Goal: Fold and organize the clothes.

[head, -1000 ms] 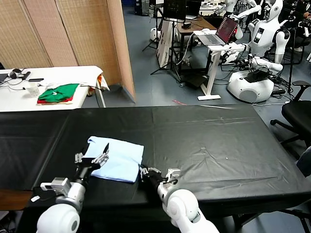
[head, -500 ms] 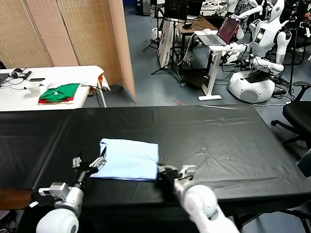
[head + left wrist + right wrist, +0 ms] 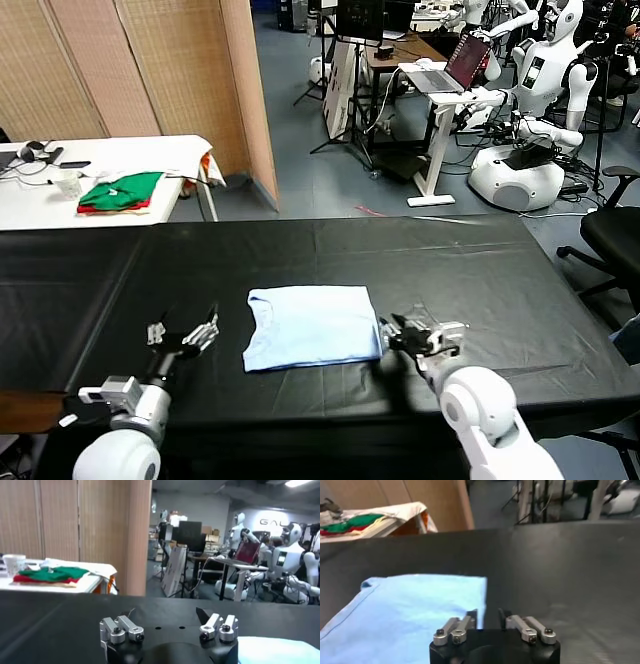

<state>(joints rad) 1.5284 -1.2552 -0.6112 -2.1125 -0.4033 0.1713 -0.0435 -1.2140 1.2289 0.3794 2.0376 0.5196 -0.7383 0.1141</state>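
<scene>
One black table (image 3: pixel 470 270) fills the foreground, and every place below is given from the folded shirt lying on it. That shirt, the clothes (image 3: pixel 312 326) of the task, is a pale blue rectangle lying flat toward the near edge of the table, roughly in the middle between the two arms, its collar edge turned toward the robot's left. Well beyond it, on a white side table (image 3: pixel 150 150) behind the black one and to the left, sit the green and red folded garments (image 3: pixel 122 192), which are not in play.

The right gripper (image 3: pixel 418 335) sits just beside the shirt's right edge, its fingers slightly apart with nothing between them; the wrist view shows the cloth edge right at the fingertips but not pinched. The left gripper (image 3: pixel 184 335) hovers near the shirt's left side, clear of the cloth, fingers spread wide and empty.

The folding looks finished and the step in hand appears to be letting go after positioning the bundle. The next move likely calls for drawing both arms back without snagging the edge, or squaring the fold if it needs tidying.
</scene>
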